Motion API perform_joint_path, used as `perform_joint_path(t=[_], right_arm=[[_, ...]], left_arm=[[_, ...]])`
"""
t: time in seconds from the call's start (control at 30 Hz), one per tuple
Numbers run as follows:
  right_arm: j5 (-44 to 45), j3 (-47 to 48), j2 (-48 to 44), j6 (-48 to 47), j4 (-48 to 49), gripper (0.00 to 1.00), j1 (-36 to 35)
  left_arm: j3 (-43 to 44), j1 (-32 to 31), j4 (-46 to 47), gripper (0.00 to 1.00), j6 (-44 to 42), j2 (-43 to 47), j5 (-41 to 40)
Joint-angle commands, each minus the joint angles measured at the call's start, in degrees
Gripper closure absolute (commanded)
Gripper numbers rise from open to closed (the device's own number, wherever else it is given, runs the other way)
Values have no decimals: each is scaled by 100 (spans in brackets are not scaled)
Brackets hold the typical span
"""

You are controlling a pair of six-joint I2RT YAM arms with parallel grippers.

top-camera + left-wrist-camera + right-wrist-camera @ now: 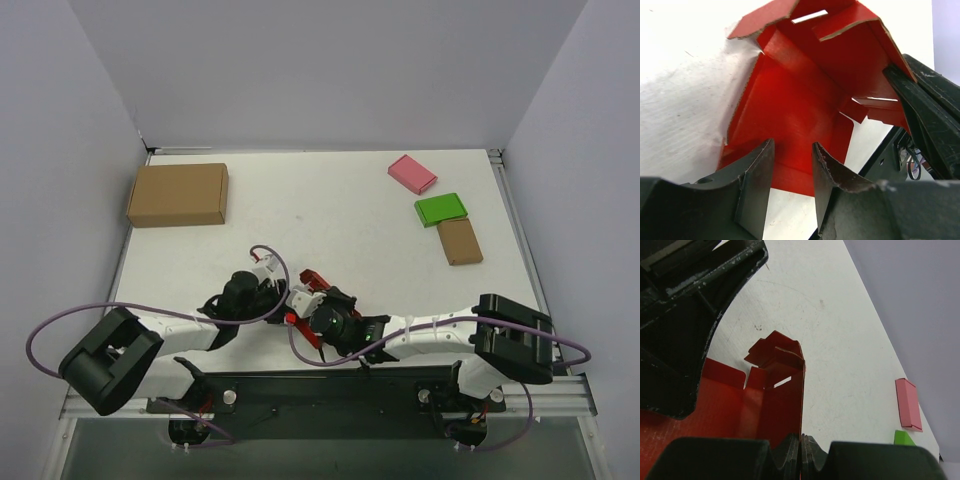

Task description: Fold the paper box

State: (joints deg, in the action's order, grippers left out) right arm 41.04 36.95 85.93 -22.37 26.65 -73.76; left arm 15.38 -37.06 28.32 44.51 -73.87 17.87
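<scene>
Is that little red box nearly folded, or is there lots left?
Roughly midway, I'd guess. Done: the paper box has walls standing up from its base. In hand: the right hand is clamped on one upright wall; the left hand sits partly open at the near edge. Left: its end flaps stick out loose and untucked, and the top is open.

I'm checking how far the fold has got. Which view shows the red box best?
Left wrist: the box fills the frame, with its interior and flaps plainly visible. The right wrist view shows only one wall and part of the floor. The top view shows mere slivers, the rest hidden.
</scene>
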Motion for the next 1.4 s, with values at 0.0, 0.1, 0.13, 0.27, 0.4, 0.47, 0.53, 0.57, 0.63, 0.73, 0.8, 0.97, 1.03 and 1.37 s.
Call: perform_joint_path(t=[0.0, 0.1, 0.13, 0.27, 0.4, 0.47, 0.53, 0.57, 0.63, 0.73, 0.8, 0.97, 1.03, 1.37], right_arm=[[282, 181, 134, 294, -28, 100, -121], [343, 207, 213, 461, -195, 100, -209], [361, 216, 248, 549, -231, 100, -270], [379, 242, 275, 857, -494, 100, -385], [335, 278, 301, 1190, -723, 100, -464], [317, 260, 310, 1348, -811, 100, -482], [343, 225, 267, 1411, -855, 100, -482], [361, 216, 232, 1420, -855, 100, -482], [335, 190, 74, 1420, -864, 100, -447], [186, 120, -199, 1420, -872, 100, -324], [37, 41, -331, 1428, -864, 100, -236], [-122, -135, -621, 1341, -758, 100, -78], [-253, -205, -709, 1349, -732, 100, -16], [-1009, -434, -1236, 1551, -723, 100, 274]], left_arm=[[-87, -161, 886, 55, 172, -268, 94], [-236, -188, 1114, 55, 277, -470, 129], [-263, -196, 1167, 55, 303, -532, 155], [-377, -240, 1352, 56, 365, -690, 191], [-378, -267, 1405, 56, 357, -700, 208], [-369, -267, 1396, 56, 339, -647, 217], [-325, -267, 1256, 56, 278, -472, 217], [-290, -258, 1168, 55, 243, -384, 261], [-150, -258, 686, 55, 15, -7, 235], [105, -258, -227, 52, -433, 696, 42], [272, -249, -937, 49, -810, 1239, -238], [808, -205, -1636, 39, -1173, 1788, -521], [975, -205, -1662, 35, -1427, 1718, -486], [1416, -214, -1523, 34, -2816, 1015, -293]])
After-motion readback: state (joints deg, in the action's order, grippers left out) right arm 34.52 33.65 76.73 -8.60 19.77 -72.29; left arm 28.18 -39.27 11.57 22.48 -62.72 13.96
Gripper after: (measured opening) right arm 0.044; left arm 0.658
